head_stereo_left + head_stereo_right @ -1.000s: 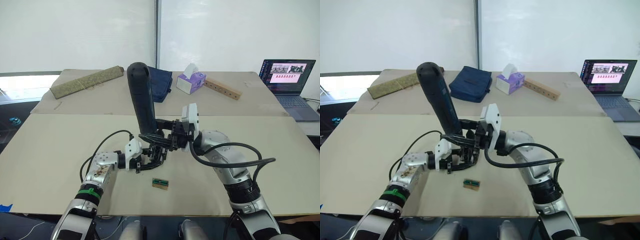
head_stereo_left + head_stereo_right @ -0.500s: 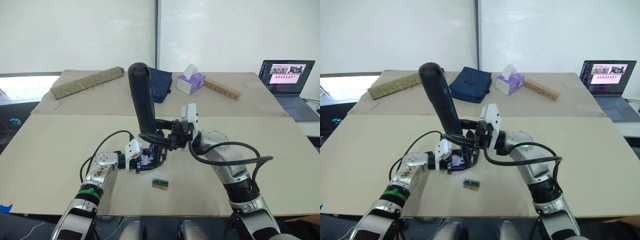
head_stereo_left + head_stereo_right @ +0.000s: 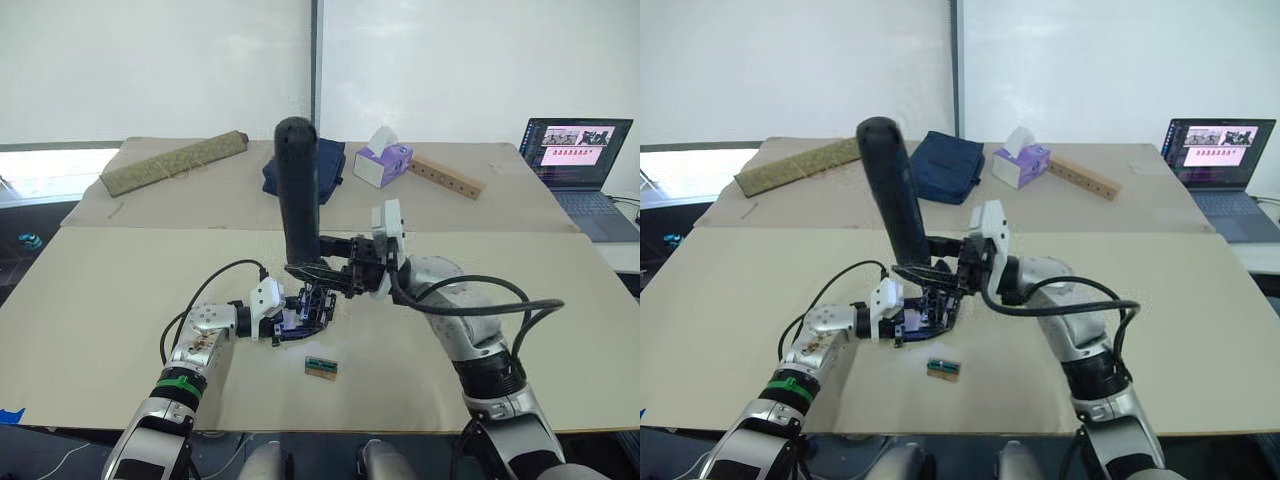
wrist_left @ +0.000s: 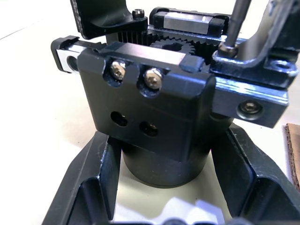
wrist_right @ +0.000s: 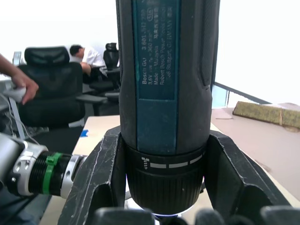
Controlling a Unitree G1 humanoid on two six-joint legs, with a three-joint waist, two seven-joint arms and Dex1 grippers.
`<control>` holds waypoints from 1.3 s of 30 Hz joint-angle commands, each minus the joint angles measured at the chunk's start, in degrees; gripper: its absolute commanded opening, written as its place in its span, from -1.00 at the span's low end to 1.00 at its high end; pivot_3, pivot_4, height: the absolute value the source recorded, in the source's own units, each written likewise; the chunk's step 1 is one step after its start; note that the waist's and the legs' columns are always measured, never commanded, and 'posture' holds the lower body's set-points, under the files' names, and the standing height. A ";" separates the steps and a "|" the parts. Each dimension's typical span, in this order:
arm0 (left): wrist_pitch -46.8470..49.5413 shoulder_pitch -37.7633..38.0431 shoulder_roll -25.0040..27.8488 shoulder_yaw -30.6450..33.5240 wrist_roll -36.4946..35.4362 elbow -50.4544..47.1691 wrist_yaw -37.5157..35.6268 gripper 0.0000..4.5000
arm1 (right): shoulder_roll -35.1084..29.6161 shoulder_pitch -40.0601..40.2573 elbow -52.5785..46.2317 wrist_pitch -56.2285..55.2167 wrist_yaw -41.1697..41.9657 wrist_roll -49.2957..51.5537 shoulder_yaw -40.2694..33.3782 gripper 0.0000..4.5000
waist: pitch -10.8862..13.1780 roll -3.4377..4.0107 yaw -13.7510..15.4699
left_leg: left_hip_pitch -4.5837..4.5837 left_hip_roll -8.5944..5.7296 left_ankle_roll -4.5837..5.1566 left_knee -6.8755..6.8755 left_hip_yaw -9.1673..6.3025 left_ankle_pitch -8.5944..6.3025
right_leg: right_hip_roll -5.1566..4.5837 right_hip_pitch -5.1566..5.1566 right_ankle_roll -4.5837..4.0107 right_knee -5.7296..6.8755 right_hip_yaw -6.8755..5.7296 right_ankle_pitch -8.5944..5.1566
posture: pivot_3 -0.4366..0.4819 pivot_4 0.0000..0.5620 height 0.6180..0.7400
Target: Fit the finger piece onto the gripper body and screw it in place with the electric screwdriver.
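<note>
My left gripper (image 3: pixel 301 322) is shut on the gripper body (image 4: pixel 154 108), holding its round base just above the table, with one finger (image 4: pixel 91 187) on each side. A black finger piece (image 4: pixel 262 51) sits on the body's top rail. The electric screwdriver (image 3: pixel 298 190) stands nearly upright over it. My right gripper (image 3: pixel 318 270) is shut on the screwdriver's lower collar (image 5: pixel 164 173). Its thin metal bit (image 4: pixel 236 21) comes down onto a screw in the finger piece.
A small green-and-tan block (image 3: pixel 320 367) lies on the table just in front of the grippers. On the far table lie a rolled mat (image 3: pixel 172 162), a navy pouch (image 3: pixel 945 165), a tissue box (image 3: pixel 383 160) and a wooden strip (image 3: pixel 445 176). A laptop (image 3: pixel 575 165) is at the far right.
The screwdriver has tilted from leaning left to nearly upright, its top moving right. My right arm shifted slightly right. The left gripper and the gripper body stayed in place.
</note>
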 commanded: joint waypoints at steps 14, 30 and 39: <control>6.14 2.45 1.81 -0.47 0.70 -1.29 1.33 1.00 | 0.27 -11.43 -11.26 2.69 -0.98 11.74 -7.48 -0.16 | 0.13 0.12 -0.08 | -0.35 -0.04 -0.04 0.05 -0.01 0.04 | 0.00 -0.39 0.00 0.13 0.01 0.02 | -0.05 -0.47 1.00; -2.97 13.55 18.48 15.90 -15.31 -4.86 -16.60 1.00 | -19.61 11.14 -24.78 8.56 -4.80 18.98 -24.58 -0.16 | 0.30 0.13 -1.11 | -0.78 0.63 -0.06 -0.43 0.12 0.04 | 0.01 -1.25 -0.59 0.19 0.00 -0.12 | -0.05 -0.47 1.00; 3.06 16.78 18.86 14.08 -17.24 -15.17 -17.88 1.00 | -19.64 23.44 -29.81 1.51 -3.69 13.70 -23.35 -0.16 | 0.45 0.15 -0.24 | -1.03 0.51 -0.10 -0.22 0.39 0.08 | 0.12 -1.39 -0.44 0.15 0.06 0.00 | -0.05 -0.47 1.00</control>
